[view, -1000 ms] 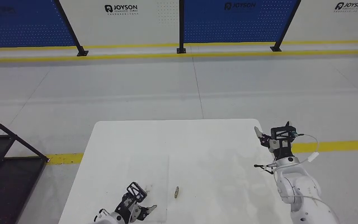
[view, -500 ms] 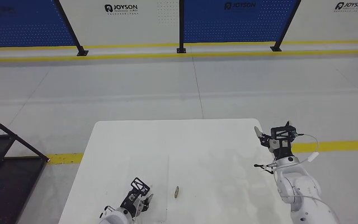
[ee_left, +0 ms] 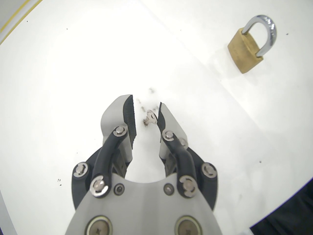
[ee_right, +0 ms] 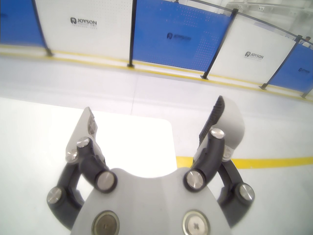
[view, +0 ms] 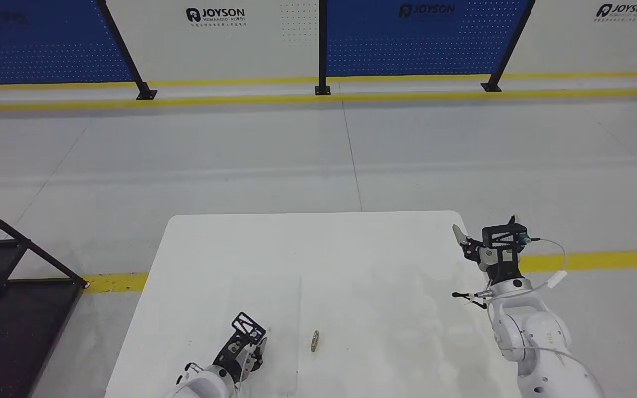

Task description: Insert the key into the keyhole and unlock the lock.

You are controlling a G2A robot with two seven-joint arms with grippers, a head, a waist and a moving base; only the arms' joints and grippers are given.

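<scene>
- Two hands are set far apart: the left hand (ee_left: 145, 108) sits low over the near left part of the bench (view: 348, 259). The right hand (ee_right: 154, 107) hangs raised at the far right edge, well away from everything.
- Left hand: its fingers are drawn to a narrow gap with the key (ee_left: 150, 119) lying flat on the bench between the tips. The key is hard against or just shy of one pad, and the other pad is clear of it. I cannot call it gripped.
- The key is small. Its long axis seems to slant across the gap, though I cannot tell which end is the blade.
- The lock (ee_left: 247, 50) stands upright on the bench to the right of the left hand, near but apart, with its shackle seated in the body. From above it runs roughly near-to-far (view: 314, 341).
- The keyhole face is hidden.
- Right hand: fingers spread wide, holding nothing.
- The left hand is plainly the nearer one to both key and lock.
- Nothing stands between the key and the lock, apart from a few dark specks (ee_left: 151, 90) on the bench beside the key.
- My guess is that closing squarely on so thin a key is the risky part.
</scene>
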